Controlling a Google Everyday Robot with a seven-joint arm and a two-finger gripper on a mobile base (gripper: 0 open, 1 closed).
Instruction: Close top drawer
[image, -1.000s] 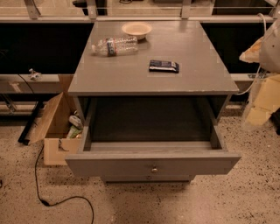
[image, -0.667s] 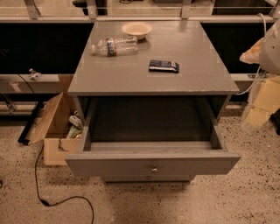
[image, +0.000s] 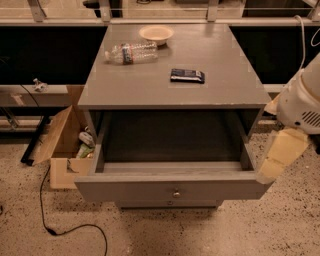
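- The wide grey-painted wooden top drawer (image: 172, 187) stands pulled well out of the grey wooden cabinet (image: 150, 90). Its flat front is the part nearest the camera and its deep box is open upward.
- The drawer's front edge overhangs the speckled floor (image: 210, 235), which lies open in front of it. The cabinet opening behind the box is dark.
- Right side: the robot's white and cream arm (image: 300, 105) hangs down close beside the drawer's right front corner. The gripper (image: 269, 171) at its lower end is just at that corner. I cannot tell whether it touches the wood, but it is open.
- Left side: 1 open brown cardboard box (image: 60, 150) sits just beside the drawer's left wall, narrowing the room there. 1 black cable (image: 60, 231) snakes over the floor in front of it.
- On the cabinet top:
  - 1 clear plastic bottle (image: 131, 52) lies on its side.
  - 1 shallow cream bowl (image: 156, 34) sits just behind the bottle.
  - 1 dark flat rectangular packet (image: 187, 75) lies near the middle, apart from every edge.
- 2 small round brass knobs show: 1 top knob (image: 176, 193) at the centre of the top drawer's front, and 1 lower knob (image: 170, 203) on the lower grey drawer front (image: 150, 204) beneath it.
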